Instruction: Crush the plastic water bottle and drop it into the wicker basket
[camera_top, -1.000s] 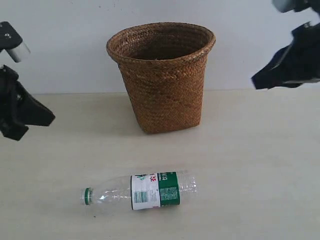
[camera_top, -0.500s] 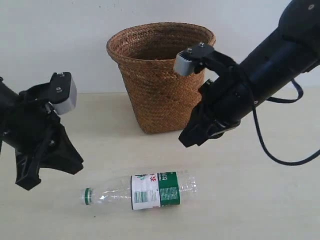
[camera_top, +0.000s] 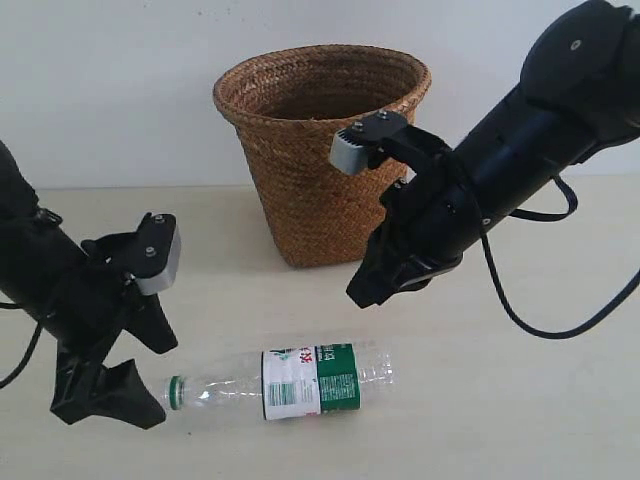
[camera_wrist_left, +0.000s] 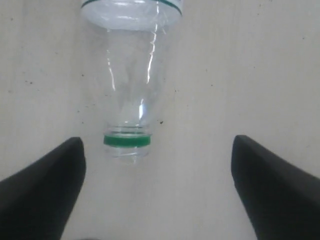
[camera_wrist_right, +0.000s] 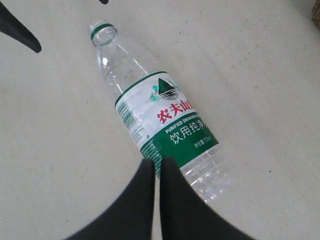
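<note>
Left wrist view: bottle (camera_wrist_left: 131, 75) neck just fwd of tool (camera_wrist_left: 157, 142).

The plastic water bottle (camera_top: 280, 382) is carrying a green-and-white label (camera_wrist_right: 167, 120). Its white band is showing a green mountain emblem (camera_wrist_right: 168, 86) above red characters 农夫山泉. The green band is reading "PURIFIED DRINKING WATER" and 饮用纯净水 in white. A barcode (camera_wrist_right: 127, 116) is running along the label's edge, digits illegible.

plastic water bottle (camera_wrist_left: 132, 75) cut off at label, wicker basket (camera_top: 320, 150) partly behind right arm (camera_top: 490, 190)
</note>
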